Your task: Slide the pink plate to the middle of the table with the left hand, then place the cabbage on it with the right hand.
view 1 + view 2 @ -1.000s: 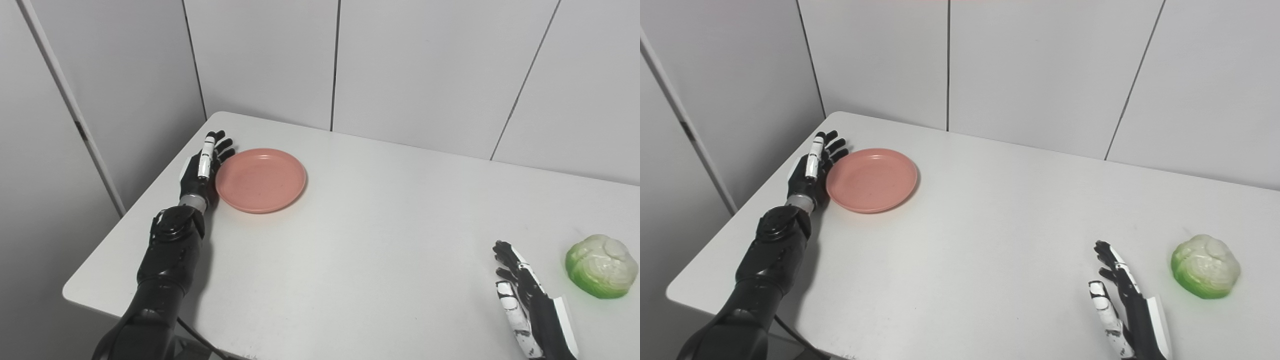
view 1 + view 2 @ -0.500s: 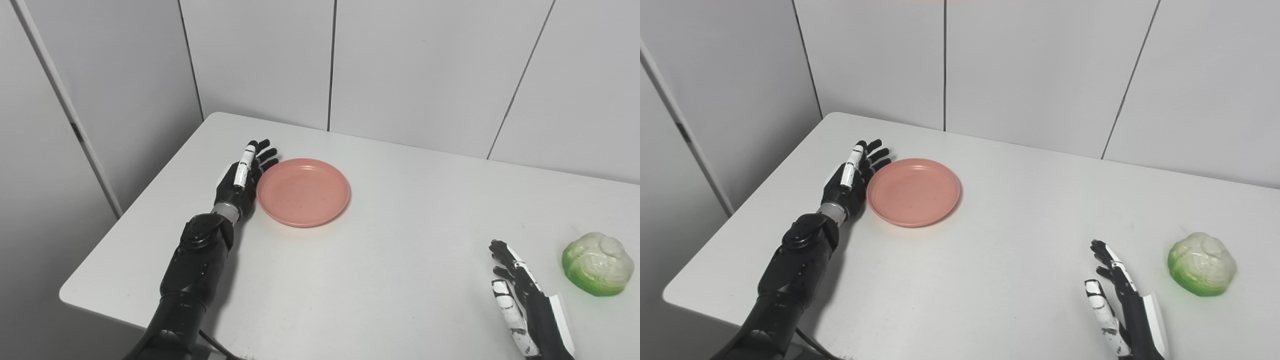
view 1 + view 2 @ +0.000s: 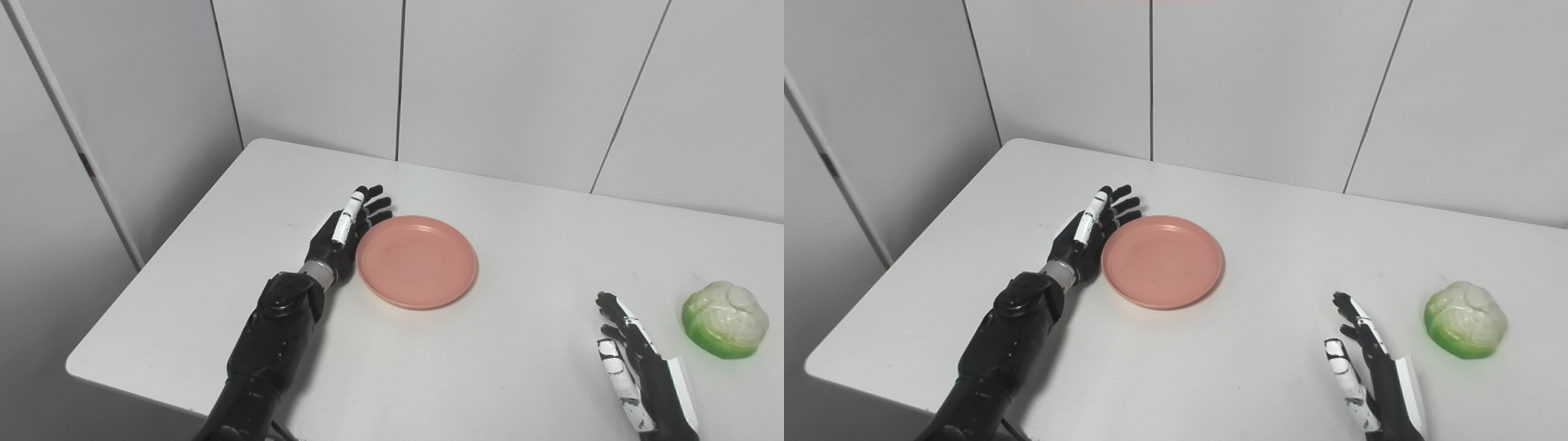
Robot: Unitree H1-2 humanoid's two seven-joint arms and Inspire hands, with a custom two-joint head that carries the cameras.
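At the centre of the frame, on a white table [image 3: 429,367], a pink plate [image 3: 417,261] lay flat and empty, a little left of the middle. The robot's left hand [image 3: 343,236] stood on its edge against the plate's left rim, fingers [image 3: 375,204] straight and slightly apart, holding nothing, its black arm running down to the bottom edge of the picture. At the lower right, the right hand [image 3: 637,367] rested low over the table with its fingers spread and empty, palm turned toward the left. A pale green cabbage [image 3: 725,318] sat on the table at the far right of the frame, near that hand but not touching it, and well apart from the plate. Grey wall panels [image 3: 508,79] filled the upper part of the picture behind the table.
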